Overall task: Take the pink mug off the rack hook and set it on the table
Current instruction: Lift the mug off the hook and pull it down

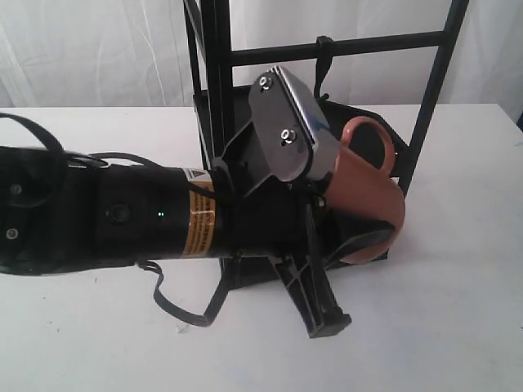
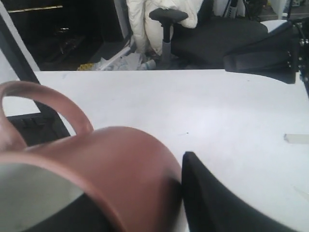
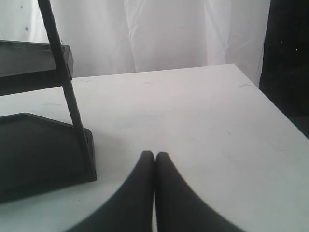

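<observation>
The pink mug is off the rack hook and hangs tilted in front of the black rack, its handle up. My left gripper is shut on the mug's wall, one finger outside and the other hidden inside. The left wrist view shows the mug close up beside the outer finger, over the white table. I cannot tell whether the mug touches anything below. My right gripper is shut and empty, low over the table, and hidden from the exterior view.
The tall black rack frame with its crossbar stands behind the mug; its base tray lies ahead and to the left of my right gripper. The table edge runs near it. An office chair stands beyond the table.
</observation>
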{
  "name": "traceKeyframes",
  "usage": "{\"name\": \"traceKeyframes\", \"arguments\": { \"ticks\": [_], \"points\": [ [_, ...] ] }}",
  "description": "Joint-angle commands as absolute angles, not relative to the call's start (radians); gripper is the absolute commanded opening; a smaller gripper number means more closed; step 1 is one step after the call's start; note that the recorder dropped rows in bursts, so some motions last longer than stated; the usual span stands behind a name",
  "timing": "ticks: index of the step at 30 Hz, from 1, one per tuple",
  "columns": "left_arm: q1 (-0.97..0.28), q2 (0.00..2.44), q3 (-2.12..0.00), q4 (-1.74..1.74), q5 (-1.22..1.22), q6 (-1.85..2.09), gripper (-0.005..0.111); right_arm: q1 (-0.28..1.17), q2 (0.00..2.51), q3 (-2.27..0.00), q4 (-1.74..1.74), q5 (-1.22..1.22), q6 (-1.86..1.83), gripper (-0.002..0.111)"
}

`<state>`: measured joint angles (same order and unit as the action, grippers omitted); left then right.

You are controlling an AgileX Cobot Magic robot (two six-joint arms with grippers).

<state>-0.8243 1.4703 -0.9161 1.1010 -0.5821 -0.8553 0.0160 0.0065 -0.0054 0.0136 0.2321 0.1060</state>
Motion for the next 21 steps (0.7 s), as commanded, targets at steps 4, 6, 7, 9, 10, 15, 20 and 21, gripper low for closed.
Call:
{"name": "traceKeyframes", "arguments": {
  "ticks": [4,6,7,9,10,15,20,21],
  "points": [
    [-0.83,1.454,-0.919,1.48,-0.625,-1.217,0.0,0.012,0.0,0.0,0.008,0.221,0.108,0.0],
    [-0.83,1.454,-0.919,1.588,-0.633,-1.322,0.0,0.012,0.0,0.0,0.008,0.221,0.108,0.0],
    [-0.83,1.454,-0.919,1.616,-0.633,-1.352,0.0,0.012,0.0,0.0,0.008,0.221,0.108,0.0],
    [-0.83,1.454,-0.919,1.727,-0.633,-1.468,0.0,0.012,0.0,0.0,0.008,0.221,0.108,0.0],
    [-0.83,1.454,-0.919,1.744,-0.633,-1.549,0.0,0.012,0.0,0.0,0.008,0.221,0.108,0.0],
    [-0.83,1.454,-0.919,1.744,-0.668,-1.607,0.0,0.012,0.0,0.0,0.008,0.221,0.108,0.0],
    [-0.83,1.454,-0.919,1.744,-0.686,-1.626,0.0,0.012,0.0,0.0,0.008,0.221,0.108,0.0],
    [-0.83,1.454,-0.919,1.744,-0.693,-1.626,0.0,0.012,0.0,0.0,0.008,0.221,0.108,0.0]
  ]
}}
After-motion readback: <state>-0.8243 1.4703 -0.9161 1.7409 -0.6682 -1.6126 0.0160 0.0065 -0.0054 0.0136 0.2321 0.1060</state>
